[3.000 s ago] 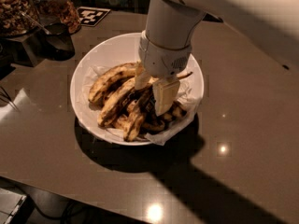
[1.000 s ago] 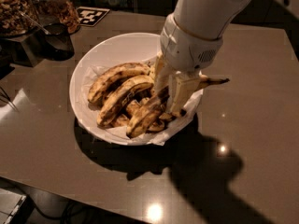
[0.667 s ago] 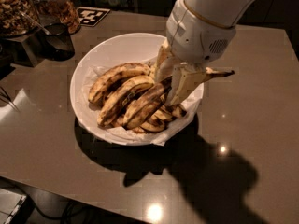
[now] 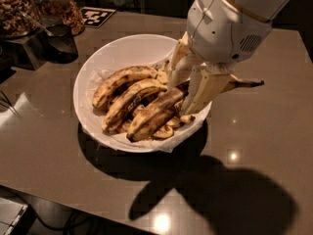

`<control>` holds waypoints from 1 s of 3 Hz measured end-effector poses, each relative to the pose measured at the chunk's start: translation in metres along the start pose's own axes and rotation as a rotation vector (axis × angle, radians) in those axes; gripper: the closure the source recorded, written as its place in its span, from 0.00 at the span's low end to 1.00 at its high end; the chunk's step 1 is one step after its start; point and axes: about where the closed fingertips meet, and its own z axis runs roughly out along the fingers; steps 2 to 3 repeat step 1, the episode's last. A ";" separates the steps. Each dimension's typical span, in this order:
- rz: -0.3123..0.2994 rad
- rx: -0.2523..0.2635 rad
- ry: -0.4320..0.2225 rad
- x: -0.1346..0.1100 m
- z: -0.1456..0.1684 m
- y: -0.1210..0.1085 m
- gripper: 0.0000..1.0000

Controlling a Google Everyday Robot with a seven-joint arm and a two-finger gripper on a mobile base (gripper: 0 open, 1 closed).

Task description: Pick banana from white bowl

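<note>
We see the gripper (image 4: 181, 97) has drifted right and up since a second ago, its fingers seemingly clamped on the banana (image 4: 155, 112). The banana slants from the near middle of the white bowl (image 4: 122, 48) over the right rim, stem pointing right.

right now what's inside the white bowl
Several overripe bananas on crumpled white paper in the white bowl. The gripper reaches in, shut on the banana, whose stem pokes past the rim. The bowl's floor and anything beneath the fruit are covered.
</note>
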 end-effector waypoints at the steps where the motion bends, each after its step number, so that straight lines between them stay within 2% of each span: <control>1: -0.005 0.016 -0.003 -0.003 -0.002 -0.003 1.00; 3: -0.005 0.016 -0.003 -0.003 -0.002 -0.003 1.00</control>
